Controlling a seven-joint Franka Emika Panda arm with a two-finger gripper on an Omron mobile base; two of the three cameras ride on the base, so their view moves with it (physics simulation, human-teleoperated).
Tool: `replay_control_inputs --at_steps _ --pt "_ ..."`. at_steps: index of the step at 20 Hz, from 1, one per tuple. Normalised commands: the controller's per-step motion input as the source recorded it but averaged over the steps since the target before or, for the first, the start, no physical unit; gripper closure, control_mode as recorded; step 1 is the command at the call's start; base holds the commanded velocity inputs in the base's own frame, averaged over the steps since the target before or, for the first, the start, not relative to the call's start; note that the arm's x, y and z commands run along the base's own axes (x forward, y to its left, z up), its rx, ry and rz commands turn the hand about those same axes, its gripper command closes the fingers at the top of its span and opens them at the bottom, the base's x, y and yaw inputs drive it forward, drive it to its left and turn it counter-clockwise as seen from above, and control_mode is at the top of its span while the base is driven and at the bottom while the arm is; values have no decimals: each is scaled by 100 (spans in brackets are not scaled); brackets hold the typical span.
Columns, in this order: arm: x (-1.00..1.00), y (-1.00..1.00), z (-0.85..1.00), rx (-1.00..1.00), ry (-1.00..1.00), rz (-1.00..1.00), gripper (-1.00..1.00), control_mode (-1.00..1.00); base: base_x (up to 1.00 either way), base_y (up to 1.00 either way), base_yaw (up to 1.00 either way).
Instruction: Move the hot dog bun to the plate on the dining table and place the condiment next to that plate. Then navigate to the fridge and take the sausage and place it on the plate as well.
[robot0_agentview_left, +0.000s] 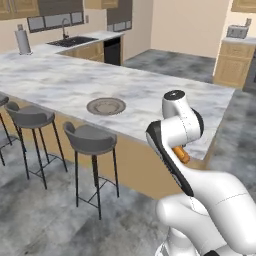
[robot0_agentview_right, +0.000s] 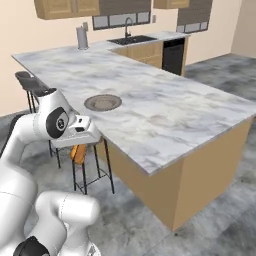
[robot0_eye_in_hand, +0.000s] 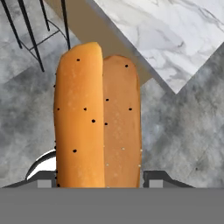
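Note:
My gripper (robot0_eye_in_hand: 99, 181) is shut on the hot dog bun (robot0_eye_in_hand: 98, 118), an orange-brown split bun that stands lengthwise up the middle of the hand view. In the base views the bun (robot0_agentview_left: 181, 154) (robot0_agentview_right: 78, 153) pokes out below the hand, off the near side of the dining table (robot0_agentview_left: 165, 95) (robot0_agentview_right: 170, 107) and over the floor. The round grey-brown plate (robot0_agentview_left: 106, 106) (robot0_agentview_right: 103, 102) lies on the marble top near the stool side, with nothing on it. The condiment and the fridge are out of view.
Grey stools (robot0_agentview_left: 90, 140) (robot0_agentview_left: 31, 118) (robot0_agentview_right: 31, 82) stand along the table's near edge. The table corner (robot0_eye_in_hand: 175, 89) lies ahead of the hand. A sink (robot0_agentview_left: 72, 41) and a paper towel roll (robot0_agentview_left: 23, 41) are at the back counter. A toaster (robot0_agentview_left: 238, 31) sits on a far cabinet.

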Motion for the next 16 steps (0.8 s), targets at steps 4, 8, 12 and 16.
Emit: replay_control_inputs --at_steps 4,8,12,16 --pt "0 0 0 0 0 0 100 100 29 100 -42" --pt "0 0 0 0 0 0 100 100 27 100 -42" --pt "0 0 0 0 0 0 100 100 28 100 -44" --pt "0 0 0 0 0 0 100 100 29 100 -44"
